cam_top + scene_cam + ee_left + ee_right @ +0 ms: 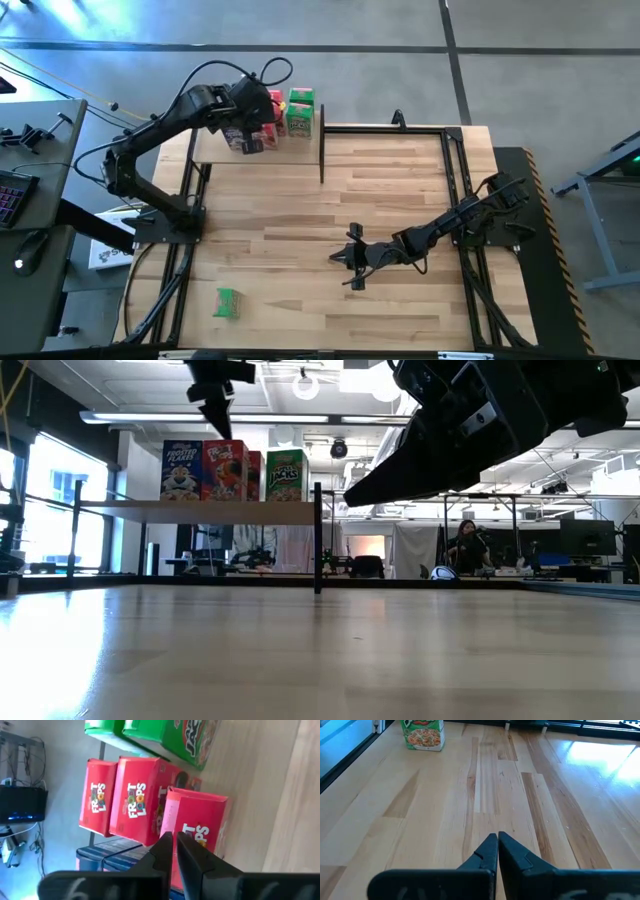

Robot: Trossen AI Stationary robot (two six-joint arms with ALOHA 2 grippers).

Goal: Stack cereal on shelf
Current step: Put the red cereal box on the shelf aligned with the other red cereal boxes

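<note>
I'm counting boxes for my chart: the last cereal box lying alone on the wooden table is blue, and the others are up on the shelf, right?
Not quite: the lone small cereal box on the light wooden table is green, not blue, as the high view shows. The other boxes do stand on the pale plank shelf with black posts.

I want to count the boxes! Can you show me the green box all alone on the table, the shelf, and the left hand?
green box [228, 302], high view, middle of its top face.
shelf [200, 512], low view, front edge of the plank.
left hand [173, 851], left wrist view, between its fingertips.
</note>
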